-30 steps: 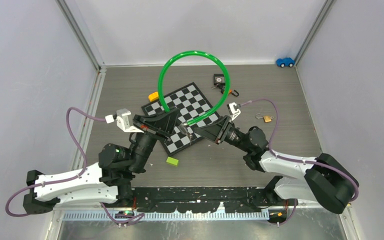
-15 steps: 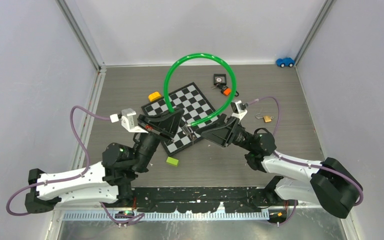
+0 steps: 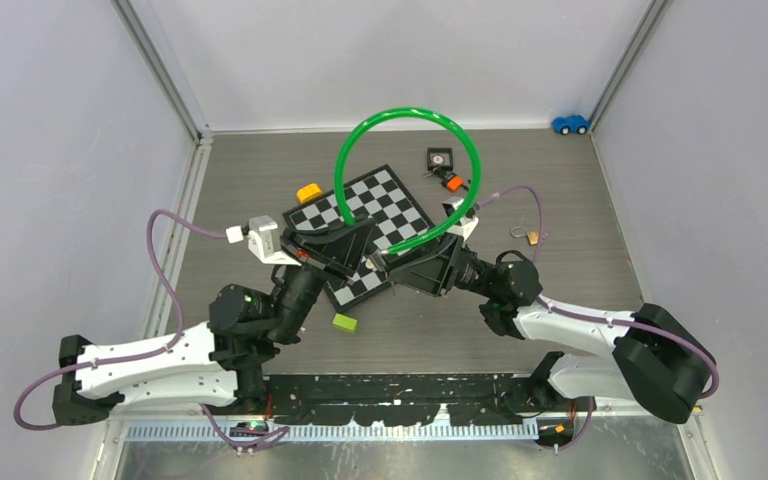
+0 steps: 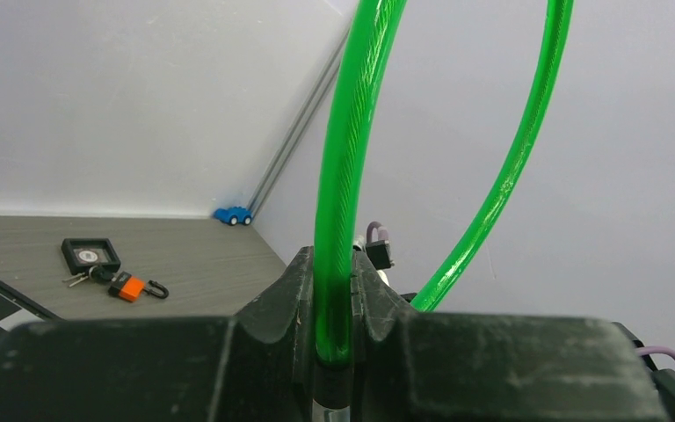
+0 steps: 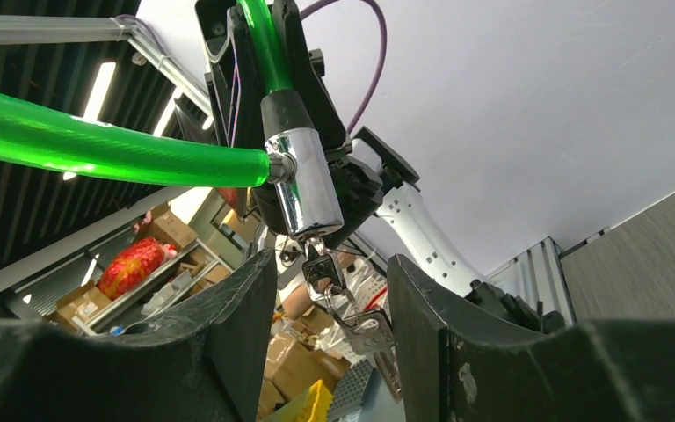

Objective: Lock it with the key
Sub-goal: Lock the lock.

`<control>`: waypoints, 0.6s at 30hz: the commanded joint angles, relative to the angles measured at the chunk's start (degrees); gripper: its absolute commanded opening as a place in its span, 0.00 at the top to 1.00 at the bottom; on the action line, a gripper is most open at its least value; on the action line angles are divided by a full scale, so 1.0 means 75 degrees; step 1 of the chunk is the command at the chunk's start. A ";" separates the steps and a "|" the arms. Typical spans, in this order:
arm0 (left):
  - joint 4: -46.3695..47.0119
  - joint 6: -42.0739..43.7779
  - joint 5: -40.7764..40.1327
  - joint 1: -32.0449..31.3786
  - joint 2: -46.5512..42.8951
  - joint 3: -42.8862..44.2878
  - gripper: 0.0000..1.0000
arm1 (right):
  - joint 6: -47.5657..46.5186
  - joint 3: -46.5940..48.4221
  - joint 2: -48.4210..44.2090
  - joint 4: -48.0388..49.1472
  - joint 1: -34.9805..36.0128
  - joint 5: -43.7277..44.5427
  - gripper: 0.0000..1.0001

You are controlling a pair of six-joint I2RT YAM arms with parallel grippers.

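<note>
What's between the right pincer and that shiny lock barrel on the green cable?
A small bunch of keys, hanging from the lock barrel on the green cable, down between the right pincer's open fingers. The right wrist view shows it.

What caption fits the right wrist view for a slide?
Right tool open around the key in the chrome barrel of the green cable gripped by the left tool.
</note>
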 commanded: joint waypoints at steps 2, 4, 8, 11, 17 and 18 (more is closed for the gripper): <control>0.0824 -0.0115 0.0142 0.0010 -0.0072 0.0412 1.00 | -0.0170 0.0376 0.0127 0.0371 0.0252 -0.0203 0.49; 0.0828 -0.0124 0.0142 0.0012 -0.0081 0.0412 1.00 | -0.0198 0.0377 0.0159 0.0377 0.0295 -0.0191 0.53; 0.0824 -0.0113 0.0141 0.0019 -0.0096 0.0406 1.00 | -0.0242 0.0337 0.0151 0.0376 0.0321 -0.0141 0.59; 0.0838 -0.0124 0.0154 0.0012 -0.0075 0.0398 1.00 | -0.0270 0.0290 0.0127 0.0375 0.0332 -0.0075 0.63; 0.0848 -0.0124 0.0161 0.0011 -0.0072 0.0398 1.00 | -0.0301 0.0226 0.0121 0.0369 0.0333 0.0040 0.70; 0.0845 -0.0121 0.0156 0.0014 -0.0071 0.0398 1.00 | -0.0315 0.0215 0.0121 0.0376 0.0333 0.0060 0.72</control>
